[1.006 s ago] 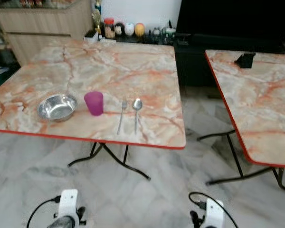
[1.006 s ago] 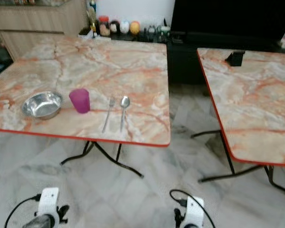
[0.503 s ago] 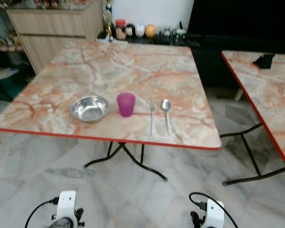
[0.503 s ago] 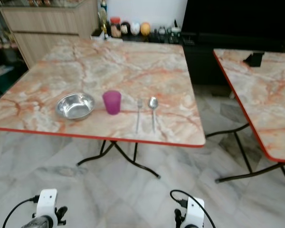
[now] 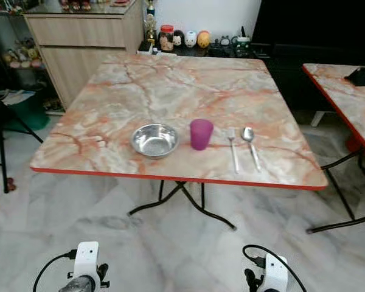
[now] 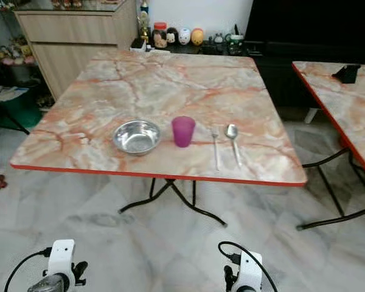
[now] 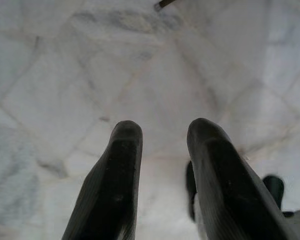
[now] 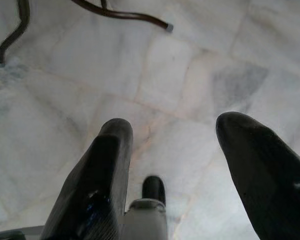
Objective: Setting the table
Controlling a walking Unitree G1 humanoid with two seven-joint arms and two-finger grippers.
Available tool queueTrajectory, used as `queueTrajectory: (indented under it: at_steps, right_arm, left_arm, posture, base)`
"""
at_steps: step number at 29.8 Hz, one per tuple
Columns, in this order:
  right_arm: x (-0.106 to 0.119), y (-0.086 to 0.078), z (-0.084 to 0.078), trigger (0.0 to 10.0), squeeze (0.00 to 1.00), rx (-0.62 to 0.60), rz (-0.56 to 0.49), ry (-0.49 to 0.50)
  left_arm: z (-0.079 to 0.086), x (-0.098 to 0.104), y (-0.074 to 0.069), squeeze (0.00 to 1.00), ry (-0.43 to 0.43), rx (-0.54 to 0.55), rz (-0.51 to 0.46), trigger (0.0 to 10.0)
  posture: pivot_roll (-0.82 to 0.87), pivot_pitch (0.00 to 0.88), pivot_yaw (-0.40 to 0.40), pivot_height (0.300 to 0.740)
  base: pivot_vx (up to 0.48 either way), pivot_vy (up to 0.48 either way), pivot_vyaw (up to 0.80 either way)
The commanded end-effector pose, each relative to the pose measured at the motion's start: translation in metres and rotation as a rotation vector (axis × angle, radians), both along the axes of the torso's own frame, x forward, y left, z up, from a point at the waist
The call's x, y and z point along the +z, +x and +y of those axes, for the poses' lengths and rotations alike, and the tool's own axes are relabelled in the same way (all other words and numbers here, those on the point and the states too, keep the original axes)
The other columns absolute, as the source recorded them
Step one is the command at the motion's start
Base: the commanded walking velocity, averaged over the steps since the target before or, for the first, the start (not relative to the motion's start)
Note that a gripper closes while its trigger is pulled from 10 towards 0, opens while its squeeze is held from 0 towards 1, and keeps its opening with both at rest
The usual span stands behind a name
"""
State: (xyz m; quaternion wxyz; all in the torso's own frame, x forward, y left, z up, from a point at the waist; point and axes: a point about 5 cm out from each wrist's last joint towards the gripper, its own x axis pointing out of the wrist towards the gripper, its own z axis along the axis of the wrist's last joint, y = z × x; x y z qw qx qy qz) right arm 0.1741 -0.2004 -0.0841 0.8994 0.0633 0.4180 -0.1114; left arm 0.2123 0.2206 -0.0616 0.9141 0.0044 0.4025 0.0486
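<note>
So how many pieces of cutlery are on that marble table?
2: a fork and a spoon lie side by side near the table's front edge, right of the purple cup.

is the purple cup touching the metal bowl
Apart. In the left eye view a strip of bare marble tabletop shows between the purple cup and the rim of the metal bowl; the right eye view shows the same gap.

No readable text, label or number on anything
</note>
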Motion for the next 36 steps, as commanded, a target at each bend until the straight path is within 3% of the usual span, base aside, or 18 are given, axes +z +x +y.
queueTrajectory:
  at_steps: [1,14,17,19,24,28,31,34,36]
  right_arm:
    - [-0.001,-0.002,0.001,10.0,0.00,-0.012,0.005,0.007]
    - [-0.001,-0.002,0.002,10.0,0.00,-0.013,0.006,0.009]
    - [-0.002,-0.003,0.002,10.0,0.00,-0.012,0.007,0.010]
    - [-0.002,-0.003,0.003,10.0,0.00,-0.011,0.007,0.011]
    - [-0.002,-0.004,0.002,10.0,0.00,-0.010,0.011,0.010]
    - [-0.003,-0.005,0.002,10.0,0.00,-0.007,0.015,0.009]
    - [-0.003,-0.006,0.001,10.0,0.00,0.000,0.019,0.007]
    - [-0.003,-0.006,0.001,10.0,0.00,0.005,0.021,0.008]
    - [-0.003,-0.006,0.001,10.0,0.00,0.006,0.022,0.008]
  left_arm:
    - [0.002,0.000,0.000,0.00,0.014,-0.007,0.002,10.0]
    - [0.004,0.003,0.003,0.00,0.026,-0.006,-0.015,10.0]
    - [0.005,0.007,0.008,0.00,0.040,-0.006,-0.054,10.0]
    - [0.013,0.020,0.021,0.00,0.103,0.048,-0.150,10.0]
    - [0.037,0.038,0.030,0.00,0.230,0.199,-0.270,10.0]
    - [0.064,0.067,0.042,0.00,0.318,0.353,-0.427,10.0]
    - [0.076,0.101,0.061,0.00,0.381,0.416,-0.611,10.0]
    - [0.082,0.166,0.089,0.00,0.501,0.410,-0.903,10.0]
    - [0.081,0.186,0.097,0.00,0.520,0.394,-0.985,10.0]
  posture:
    - [0.01,0.000,-0.020,0.740]
    - [0.02,0.000,-0.021,0.740]
    - [0.02,0.000,-0.021,0.740]
    - [0.02,0.000,-0.020,0.740]
    - [0.02,0.000,-0.023,0.740]
    - [0.03,0.000,-0.028,0.740]
    - [0.04,0.000,-0.032,0.740]
    - [0.04,0.000,-0.032,0.740]
    - [0.04,0.000,-0.032,0.740]
  base:
    - [0.000,0.000,0.00]
    - [0.000,0.000,0.00]
    - [0.000,0.000,0.00]
    - [0.000,0.000,0.00]
    - [0.000,0.000,0.00]
    - [0.000,0.000,0.00]
    - [0.000,0.000,0.00]
    - [0.000,0.000,0.00]
    - [0.000,0.000,0.00]
